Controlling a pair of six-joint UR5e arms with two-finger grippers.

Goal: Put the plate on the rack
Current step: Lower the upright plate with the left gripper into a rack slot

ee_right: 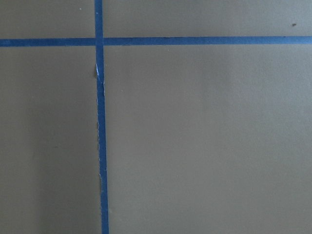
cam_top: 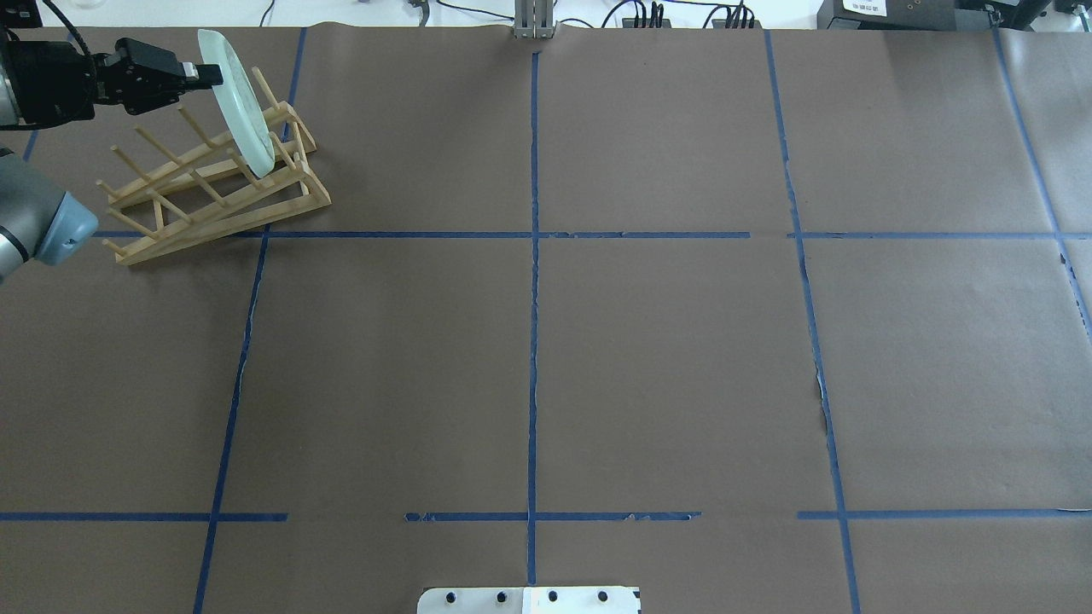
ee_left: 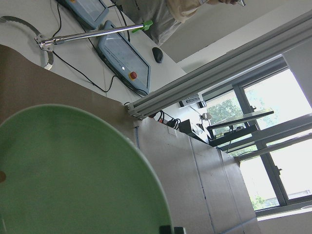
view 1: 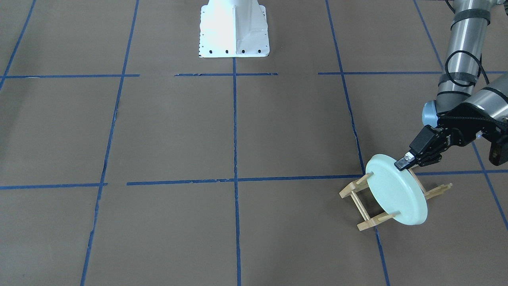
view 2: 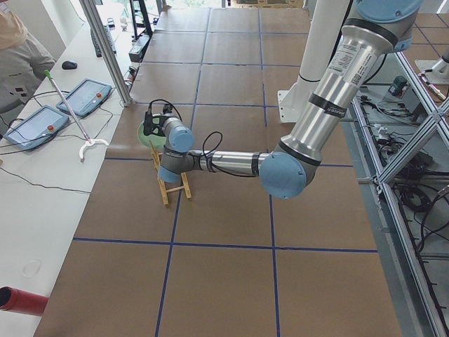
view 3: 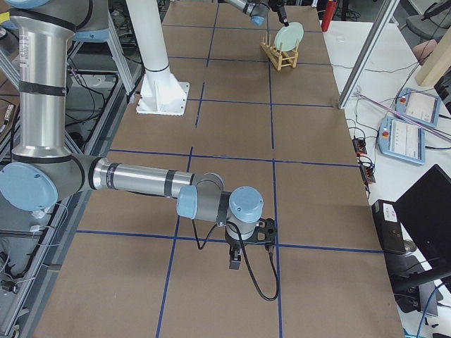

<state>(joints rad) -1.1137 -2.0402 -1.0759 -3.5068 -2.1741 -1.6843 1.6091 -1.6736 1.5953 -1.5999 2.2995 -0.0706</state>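
The pale mint-green plate [view 1: 397, 195] stands on edge, tilted, between the pegs of the light-wood rack [view 1: 359, 194] at the table's far left corner. Both also show in the overhead view, the plate [cam_top: 243, 107] and the rack [cam_top: 213, 196]. My left gripper [view 1: 404, 163] is shut on the plate's upper rim, as the overhead view [cam_top: 206, 75] also shows. In the left wrist view the plate [ee_left: 73, 175] fills the lower left. My right gripper [view 3: 235, 264] hangs low over bare table at the right end. It shows only in the exterior right view, so I cannot tell whether it is open or shut.
The white robot base [view 1: 234, 28] stands at the middle of the robot's side. Blue tape lines [cam_top: 533, 256] grid the brown table. Beyond the far edge a side table holds tablets [view 2: 88, 97] and a person sits there.
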